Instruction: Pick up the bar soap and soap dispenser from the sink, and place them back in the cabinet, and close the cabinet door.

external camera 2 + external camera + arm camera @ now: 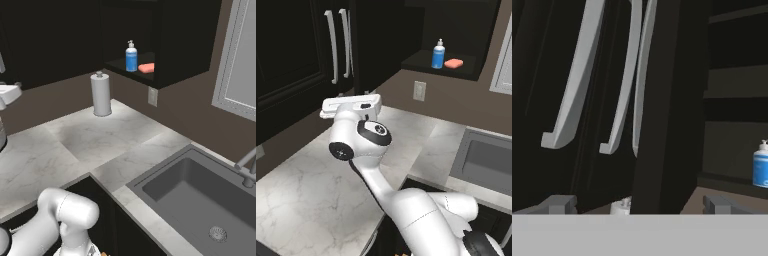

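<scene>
The blue soap dispenser (438, 54) (131, 56) (760, 167) stands upright on the lower shelf of the open black-brown cabinet (456, 30) (175, 40). The orange-red bar soap (454, 63) (146, 68) lies just to its right on the same shelf. The cabinet door (381, 45) (667, 100) is swung open and stands nearly edge-on to the hand, its silver bar handle (643, 75) just left of the edge. My gripper (637, 205) is open and holds nothing, its fingertips (559, 204) spread either side of the door's edge. The white hand (351, 105) hovers over the counter below the door. The dark sink (483, 160) (200, 200) lies to the right.
A white paper towel roll (101, 94) stands on the marble counter (306, 190) under the cabinet. Two shut doors with silver bar handles (332, 45) (577, 85) are left of the open one. A wall outlet (419, 91), the faucet (246, 170) and the drain (218, 233) are nearby.
</scene>
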Tool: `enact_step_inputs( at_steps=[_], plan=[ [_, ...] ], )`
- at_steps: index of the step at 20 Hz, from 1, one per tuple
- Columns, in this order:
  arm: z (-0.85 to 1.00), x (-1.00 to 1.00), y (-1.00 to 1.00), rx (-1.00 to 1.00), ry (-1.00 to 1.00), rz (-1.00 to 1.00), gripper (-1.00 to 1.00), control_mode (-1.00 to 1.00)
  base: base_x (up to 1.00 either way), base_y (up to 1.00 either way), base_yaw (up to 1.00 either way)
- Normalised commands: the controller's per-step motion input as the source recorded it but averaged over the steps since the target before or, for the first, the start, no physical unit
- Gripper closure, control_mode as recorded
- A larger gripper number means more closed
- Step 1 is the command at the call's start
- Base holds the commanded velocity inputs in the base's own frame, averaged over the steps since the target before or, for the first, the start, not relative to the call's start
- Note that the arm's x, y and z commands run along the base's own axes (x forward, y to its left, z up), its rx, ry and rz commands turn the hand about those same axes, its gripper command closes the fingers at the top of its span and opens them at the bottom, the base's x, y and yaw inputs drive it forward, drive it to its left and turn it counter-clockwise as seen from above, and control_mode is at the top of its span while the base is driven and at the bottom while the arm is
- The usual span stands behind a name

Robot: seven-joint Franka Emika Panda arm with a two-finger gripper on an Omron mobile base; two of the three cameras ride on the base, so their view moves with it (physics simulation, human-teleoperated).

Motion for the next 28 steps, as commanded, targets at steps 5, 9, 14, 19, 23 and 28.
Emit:
enact_step_inputs(
  at_steps=[5, 9, 14, 19, 23, 28],
  plan=[
    [-0.01, 0.12, 0.0, 0.0, 0.0, 0.0, -1.0, -1.0, 0.0, 0.0, 0.0],
    [-0.01, 0.12, 0.0, 0.0, 0.0, 0.0, -1.0, -1.0, 0.0, 0.0, 0.0],
    [-0.01, 0.14, 0.0, 0.0, 0.0, 0.0, -1.0, -1.0, 0.0, 0.0, 0.0],
    [-0.01, 0.14, 0.0, 0.0, 0.0, 0.0, -1.0, -1.0, 0.0, 0.0, 0.0],
    [-0.02, 0.12, 0.0, 0.0, 0.0, 0.0, -1.0, -1.0, 0.0, 0.0, 0.0],
    [-0.07, 0.07, 0.0, 0.0, 0.0, 0.0, -1.0, -1.0, 0.0, 0.0, 0.0]
  ],
)
